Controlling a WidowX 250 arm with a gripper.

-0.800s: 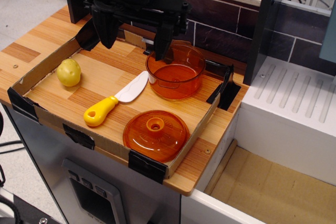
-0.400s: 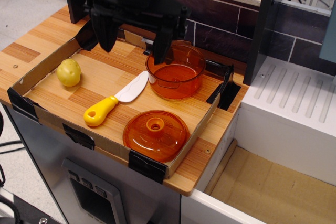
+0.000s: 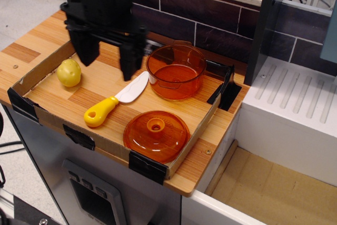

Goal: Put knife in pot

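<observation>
Tray [image 3: 31, 75]: shallow cardboard-walled tray with black-taped corners, wooden floor, resting on a wooden counter [image 3: 31, 46].

Gripper [image 3: 108, 61]: black, two fingers pointing down, spread wide apart with nothing between them. It hangs over the far left part of the tray, its right finger [image 3: 129, 59] just above the tip of the knife blade, its left finger [image 3: 87, 48] above and slightly far of the potato. Whether the fingertips touch the floor cannot be told.

Knife [image 3: 117, 100]: white curved blade, rounded yellow handle with a hole. Lies flat on the tray floor near the middle, handle toward the near left, blade tip toward the far right, close to the pot's wall.

Pot [image 3: 176, 72]: round, transparent orange, deep, upright in the far right of the tray, nothing seen inside.

Lid [image 3: 156, 136]: flat orange disc with a knob, at the near right corner, near the pot.

Potato [image 3: 69, 72]: yellow lump, at the left of the tray, well apart from the knife.
</observation>
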